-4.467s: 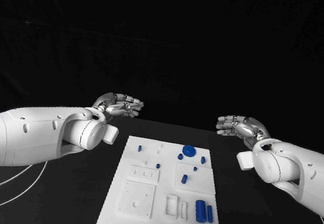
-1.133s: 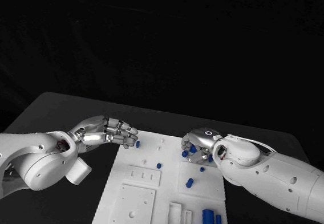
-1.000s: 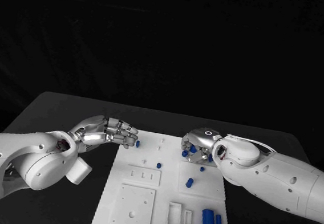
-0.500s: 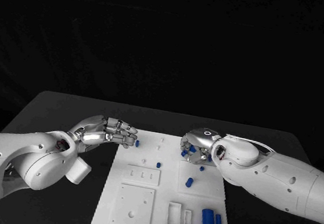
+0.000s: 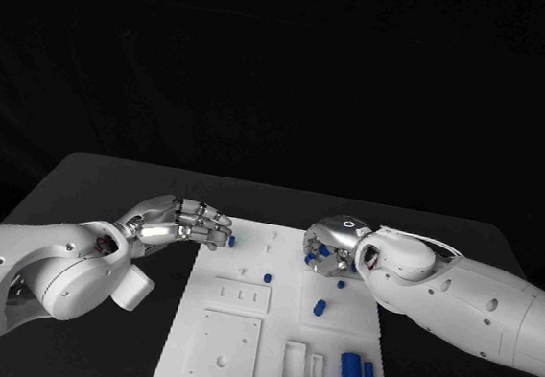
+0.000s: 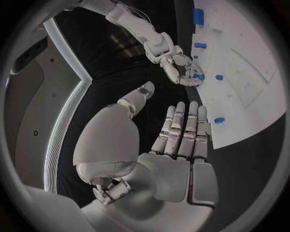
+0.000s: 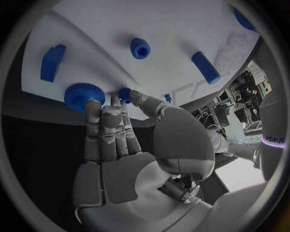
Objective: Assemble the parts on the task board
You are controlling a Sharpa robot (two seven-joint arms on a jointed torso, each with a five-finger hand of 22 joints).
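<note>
The robot's right hand [image 5: 330, 244] reaches down over the far end of the white rectangular task board [image 5: 231, 345], its fingertips touching a round blue ridged knob [image 7: 84, 95] there without closing around it. The left hand [image 5: 181, 223] hovers just beside the board's left edge, fingers loosely apart, holding nothing. Two blue cylinders [image 5: 356, 374] lie near the board's near right corner.

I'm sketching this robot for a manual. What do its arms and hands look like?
Both arms are smooth, rounded white shells with small dark dots. Each ends in a silver metallic hand, the left hand and the right hand, with segmented fingers. A thin white cable trails under the left arm.
</note>
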